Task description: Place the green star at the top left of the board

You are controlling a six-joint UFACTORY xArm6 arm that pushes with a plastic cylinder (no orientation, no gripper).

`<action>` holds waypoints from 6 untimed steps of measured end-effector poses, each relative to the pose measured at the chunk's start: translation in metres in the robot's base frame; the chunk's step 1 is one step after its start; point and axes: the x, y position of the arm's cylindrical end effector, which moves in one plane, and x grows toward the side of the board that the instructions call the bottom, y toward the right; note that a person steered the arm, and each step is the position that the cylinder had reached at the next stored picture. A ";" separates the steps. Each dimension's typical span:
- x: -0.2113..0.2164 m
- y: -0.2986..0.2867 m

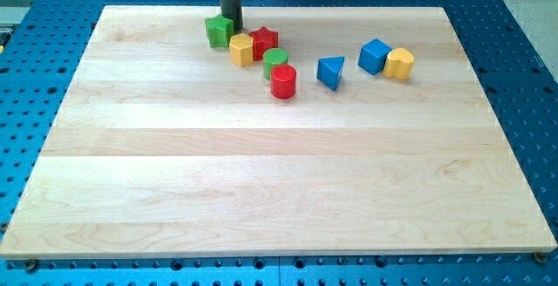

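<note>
The green star [217, 31] lies near the view's top edge of the wooden board [279, 190], left of centre. My tip [231, 25] stands at the star's right edge, touching or nearly touching it, just above the yellow block [241, 49]. The dark rod rises from there out of the view's top.
A yellow hexagonal block sits right below the star, with a red star [264, 41], a green cylinder [276, 60] and a red cylinder [283, 82] trailing to the lower right. Further right are a blue triangle [330, 71], a blue cube [375, 56] and a yellow heart [399, 63].
</note>
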 end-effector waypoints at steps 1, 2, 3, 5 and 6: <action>0.000 0.004; 0.000 0.005; 0.001 0.007; 0.027 0.039; 0.032 0.032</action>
